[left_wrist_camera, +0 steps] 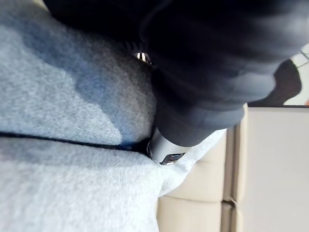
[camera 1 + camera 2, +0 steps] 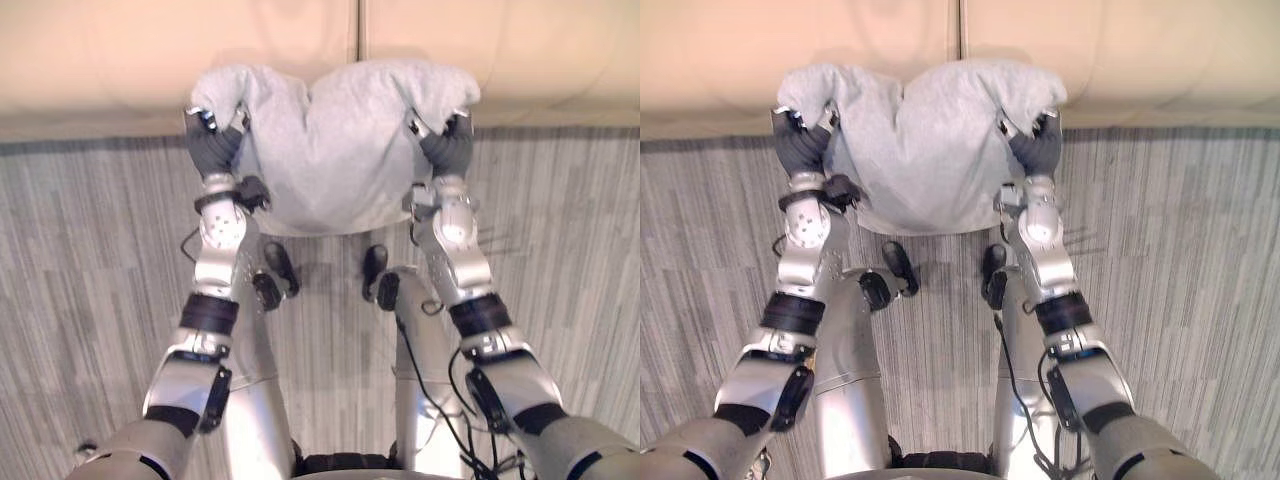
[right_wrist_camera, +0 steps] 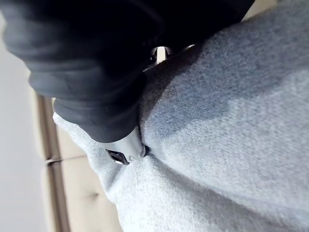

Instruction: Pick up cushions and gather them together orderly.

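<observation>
Beige padded sofa (image 2: 500, 60) across the far side, grey striped floor (image 2: 80, 260) before it, plump light-grey fabric cushion (image 2: 330, 150) held up at the sofa's front edge, left hand (image 2: 213, 145) and right hand (image 2: 448, 145) gripping its opposite sides, fingers dug into bunched cloth.

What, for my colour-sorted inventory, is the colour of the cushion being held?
Plain light grey cushion, no pattern; clearest in the left eye view.
</observation>
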Controlling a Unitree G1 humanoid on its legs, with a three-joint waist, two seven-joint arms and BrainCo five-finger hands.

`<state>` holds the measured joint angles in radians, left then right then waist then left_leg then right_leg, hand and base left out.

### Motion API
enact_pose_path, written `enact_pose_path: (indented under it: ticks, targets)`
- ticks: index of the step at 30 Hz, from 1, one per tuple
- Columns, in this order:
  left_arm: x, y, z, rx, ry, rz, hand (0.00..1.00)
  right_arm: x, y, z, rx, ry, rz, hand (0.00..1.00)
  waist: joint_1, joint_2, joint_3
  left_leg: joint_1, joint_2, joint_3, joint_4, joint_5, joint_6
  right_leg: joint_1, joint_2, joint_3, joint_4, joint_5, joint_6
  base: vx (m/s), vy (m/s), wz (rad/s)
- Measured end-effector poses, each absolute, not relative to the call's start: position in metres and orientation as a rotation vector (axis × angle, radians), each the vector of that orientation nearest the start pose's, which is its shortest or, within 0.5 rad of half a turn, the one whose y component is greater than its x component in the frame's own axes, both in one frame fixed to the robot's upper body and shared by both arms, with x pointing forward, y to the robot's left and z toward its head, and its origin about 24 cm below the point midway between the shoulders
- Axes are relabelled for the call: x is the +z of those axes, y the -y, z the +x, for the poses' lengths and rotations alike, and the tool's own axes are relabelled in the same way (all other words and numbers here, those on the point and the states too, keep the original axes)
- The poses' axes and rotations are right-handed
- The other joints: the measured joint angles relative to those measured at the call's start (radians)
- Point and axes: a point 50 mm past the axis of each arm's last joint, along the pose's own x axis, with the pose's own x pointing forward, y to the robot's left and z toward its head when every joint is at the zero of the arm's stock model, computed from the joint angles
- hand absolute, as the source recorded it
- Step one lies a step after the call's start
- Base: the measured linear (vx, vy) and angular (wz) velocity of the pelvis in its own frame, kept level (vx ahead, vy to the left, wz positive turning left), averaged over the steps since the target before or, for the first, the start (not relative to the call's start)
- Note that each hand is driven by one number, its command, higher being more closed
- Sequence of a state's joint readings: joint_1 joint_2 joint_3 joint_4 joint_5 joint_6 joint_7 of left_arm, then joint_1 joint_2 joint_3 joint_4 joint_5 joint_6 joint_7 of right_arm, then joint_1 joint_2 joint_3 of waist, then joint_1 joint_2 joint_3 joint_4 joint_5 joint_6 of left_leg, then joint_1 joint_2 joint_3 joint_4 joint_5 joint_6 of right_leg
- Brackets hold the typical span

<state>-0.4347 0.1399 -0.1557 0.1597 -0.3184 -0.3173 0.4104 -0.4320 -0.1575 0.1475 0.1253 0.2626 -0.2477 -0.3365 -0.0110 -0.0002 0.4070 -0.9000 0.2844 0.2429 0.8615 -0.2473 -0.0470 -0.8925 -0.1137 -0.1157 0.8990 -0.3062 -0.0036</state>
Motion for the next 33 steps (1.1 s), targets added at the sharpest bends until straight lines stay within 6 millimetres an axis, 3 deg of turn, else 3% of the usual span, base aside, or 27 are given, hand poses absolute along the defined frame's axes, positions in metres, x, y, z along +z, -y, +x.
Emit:
enact_pose_path:
  ticks: [2,7,10,15,19,21,23,24,25,26,28,29,30,31,32,33]
  targets:
    - [0.129,-0.131,0.301,0.148,0.453,-0.297,1.00,0.136,0.137,0.298,-0.081,0.470,0.162,1.00,-0.002,0.000,-0.007,0.133,-0.012,0.015,-0.066,0.002,-0.003,0.132,-0.005,-0.014,-0.067,0.004,0.007,0.23,-0.012,0.03]
    - [0.079,-0.134,0.261,0.141,0.303,-0.288,1.00,0.091,0.143,0.255,-0.037,0.343,0.116,1.00,-0.003,-0.005,-0.142,0.407,-0.063,0.050,-0.275,0.019,-0.022,0.403,-0.009,-0.021,-0.282,0.028,0.043,0.21,0.029,0.01]
    - [0.062,-0.136,0.248,0.138,0.246,-0.278,1.00,0.076,0.145,0.248,-0.009,0.284,0.075,1.00,-0.008,-0.004,-0.178,0.514,-0.097,0.066,-0.386,0.045,-0.018,0.511,-0.010,-0.018,-0.406,0.066,0.060,0.19,0.063,-0.04]
    - [0.048,-0.142,0.235,0.140,0.192,-0.252,1.00,0.074,0.141,0.247,0.035,0.275,0.069,1.00,-0.024,-0.006,-0.202,0.628,-0.121,0.093,-0.467,0.048,-0.017,0.626,-0.002,0.007,-0.525,0.111,0.080,0.14,0.069,-0.16]
    - [0.047,-0.145,0.227,0.146,0.188,-0.245,1.00,0.076,0.136,0.249,0.066,0.282,0.066,1.00,-0.020,-0.005,-0.210,0.699,-0.128,0.120,-0.465,-0.008,-0.009,0.639,-0.004,0.061,-0.481,0.121,0.092,0.08,0.103,-0.43]
    - [0.045,-0.143,0.227,0.137,0.170,-0.237,1.00,0.070,0.138,0.250,0.062,0.256,0.051,1.00,-0.030,-0.006,-0.210,0.742,-0.130,0.122,-0.458,-0.040,-0.006,0.599,-0.017,0.064,-0.320,0.121,0.100,0.06,0.109,-0.16]
    - [0.041,-0.144,0.223,0.126,0.147,-0.219,1.00,0.063,0.140,0.251,0.059,0.230,0.029,1.00,-0.031,-0.007,-0.209,0.808,-0.149,0.123,-0.445,-0.081,0.008,0.553,-0.058,0.062,-0.110,0.157,0.146,0.10,0.070,0.04]
    - [0.039,-0.144,0.222,0.117,0.139,-0.205,1.00,0.060,0.141,0.251,0.059,0.216,0.013,1.00,-0.031,-0.004,-0.210,0.837,-0.155,0.114,-0.445,-0.108,0.036,0.513,-0.079,0.057,-0.017,0.194,0.109,0.13,0.043,0.15]
    - [0.038,-0.144,0.221,0.115,0.135,-0.197,1.00,0.058,0.142,0.251,0.061,0.207,0.001,1.00,-0.034,0.001,-0.216,0.843,-0.155,0.109,-0.446,-0.118,0.043,0.502,-0.082,0.047,0.004,0.168,0.093,0.17,0.012,0.17]
    - [0.038,-0.145,0.221,0.113,0.136,-0.186,1.00,0.055,0.142,0.252,0.070,0.197,-0.018,1.00,-0.031,0.001,-0.227,0.847,-0.156,0.102,-0.453,-0.129,0.044,0.462,-0.082,0.021,-0.017,0.107,0.083,0.20,-0.027,0.16]
    - [0.038,-0.145,0.221,0.106,0.136,-0.173,1.00,0.054,0.142,0.253,0.080,0.189,-0.030,1.00,-0.032,0.007,-0.224,0.862,-0.158,0.086,-0.490,-0.132,0.042,0.415,-0.069,-0.011,-0.152,0.098,0.070,0.24,-0.059,0.19]
    - [0.037,-0.146,0.220,0.098,0.131,-0.162,1.00,0.053,0.143,0.253,0.084,0.183,-0.039,1.00,-0.037,0.014,-0.224,0.881,-0.158,0.073,-0.529,-0.121,0.023,0.390,-0.041,-0.020,-0.310,0.129,0.072,0.33,-0.106,0.41]
    - [0.036,-0.146,0.220,0.088,0.124,-0.151,1.00,0.052,0.143,0.252,0.087,0.176,-0.042,1.00,-0.046,0.010,-0.229,0.905,-0.166,0.069,-0.557,-0.105,-0.025,0.396,-0.022,-0.015,-0.481,0.207,0.065,0.47,-0.173,0.61]
    - [0.033,-0.145,0.219,0.078,0.113,-0.143,1.00,0.049,0.146,0.249,0.085,0.164,-0.050,1.00,-0.055,0.001,-0.233,0.931,-0.178,0.047,-0.564,-0.118,-0.058,0.404,-0.017,0.000,-0.535,0.320,0.043,0.46,-0.196,0.62]
    - [0.029,-0.142,0.218,0.076,0.093,-0.150,1.00,0.046,0.149,0.247,0.082,0.151,-0.064,1.00,-0.061,0.020,-0.235,0.948,-0.171,0.029,-0.565,-0.128,-0.075,0.411,-0.005,0.009,-0.509,0.342,0.026,0.52,-0.168,0.44]
    - [0.019,-0.136,0.215,0.073,0.046,-0.168,1.00,0.041,0.155,0.243,0.080,0.123,-0.084,1.00,-0.059,0.072,-0.261,0.934,-0.123,0.008,-0.524,-0.113,-0.111,0.414,0.012,-0.027,-0.476,0.301,0.008,0.52,-0.151,0.24]
